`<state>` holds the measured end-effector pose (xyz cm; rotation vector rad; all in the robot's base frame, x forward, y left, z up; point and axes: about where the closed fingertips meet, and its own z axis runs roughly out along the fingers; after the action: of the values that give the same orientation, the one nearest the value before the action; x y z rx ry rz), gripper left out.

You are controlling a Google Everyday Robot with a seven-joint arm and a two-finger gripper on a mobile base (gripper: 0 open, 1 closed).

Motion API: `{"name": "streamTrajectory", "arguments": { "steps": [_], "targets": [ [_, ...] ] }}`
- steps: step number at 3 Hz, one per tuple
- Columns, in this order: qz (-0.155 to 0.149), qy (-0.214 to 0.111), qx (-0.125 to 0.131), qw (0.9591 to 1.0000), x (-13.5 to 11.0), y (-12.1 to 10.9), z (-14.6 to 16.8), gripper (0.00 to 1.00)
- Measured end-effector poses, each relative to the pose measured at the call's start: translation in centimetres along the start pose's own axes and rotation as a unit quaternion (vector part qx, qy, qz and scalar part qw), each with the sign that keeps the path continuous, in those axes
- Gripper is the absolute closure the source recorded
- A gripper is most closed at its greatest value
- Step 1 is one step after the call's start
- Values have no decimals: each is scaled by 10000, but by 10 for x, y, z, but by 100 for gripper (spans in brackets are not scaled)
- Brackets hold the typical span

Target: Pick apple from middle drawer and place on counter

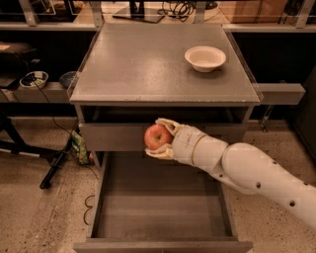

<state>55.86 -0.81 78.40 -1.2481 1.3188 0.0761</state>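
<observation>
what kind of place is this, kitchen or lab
Likely a lab or workshop: cables on the dark shelves, speckled hard floor. The gripper holds an apple over the open middle drawer, below the counter.

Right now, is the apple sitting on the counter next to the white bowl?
No, the end effector is shut on the apple, holding it over the open middle drawer, below the counter where the white bowl sits.
</observation>
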Motion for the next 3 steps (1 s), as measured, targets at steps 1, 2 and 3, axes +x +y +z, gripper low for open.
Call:
{"name": "streamTrajectory", "arguments": {
  "steps": [1,2,3],
  "targets": [
    [-290,-306,367,9984,-38,-31,-5,100],
    [-453,-633,509,9957,-67,-47,-7,100],
    [-656,-812,704,9920,-95,-76,-3,100]
  ]
}}
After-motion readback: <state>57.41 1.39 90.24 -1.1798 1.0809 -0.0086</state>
